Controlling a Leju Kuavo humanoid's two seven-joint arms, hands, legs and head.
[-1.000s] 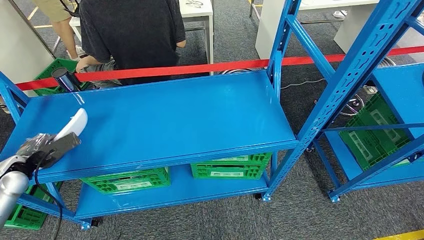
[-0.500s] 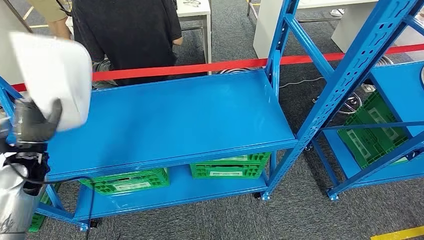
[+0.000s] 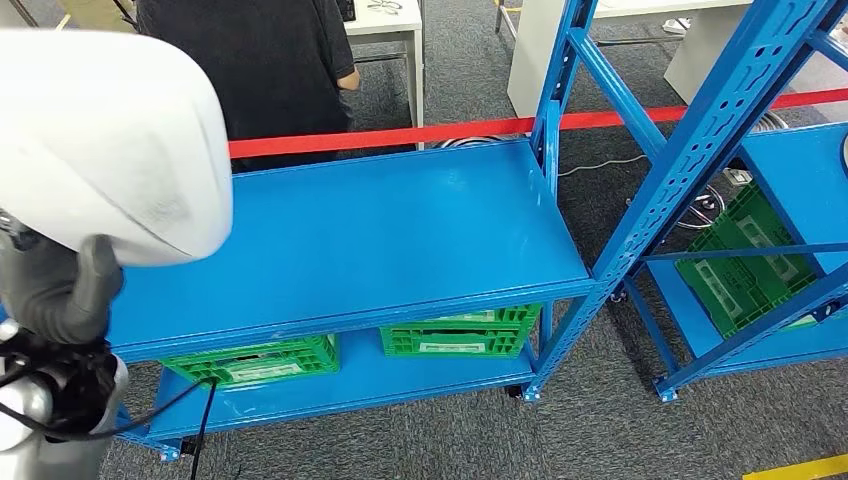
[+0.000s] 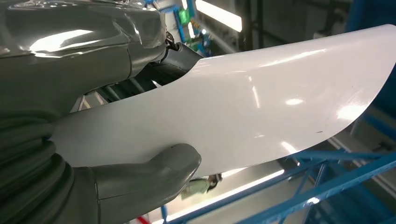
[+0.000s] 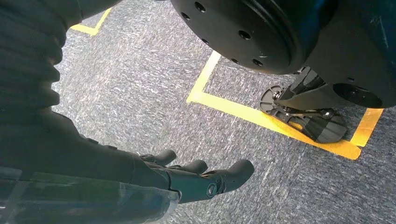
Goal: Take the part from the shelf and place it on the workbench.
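Note:
My left hand (image 3: 60,290) holds a white curved part (image 3: 105,140), lifted high and close to the head camera at the left, above the blue shelf (image 3: 360,235). In the left wrist view the thick thumb (image 4: 154,172) presses on the glossy white part (image 4: 261,102), with the other fingers hidden behind it. My right hand (image 5: 187,177) hangs over grey carpet, its dark fingers loosely apart and holding nothing.
A person in a dark shirt (image 3: 270,60) sits behind a red tape barrier (image 3: 500,125) beyond the shelf. Green crates (image 3: 455,335) sit on the lower shelf level. A second blue rack (image 3: 760,190) stands to the right. Yellow floor tape (image 5: 261,116) marks the carpet.
My left hand has raised the white part from the shelf's left edge up toward the head camera, where it looms much larger. The view has shifted slightly.

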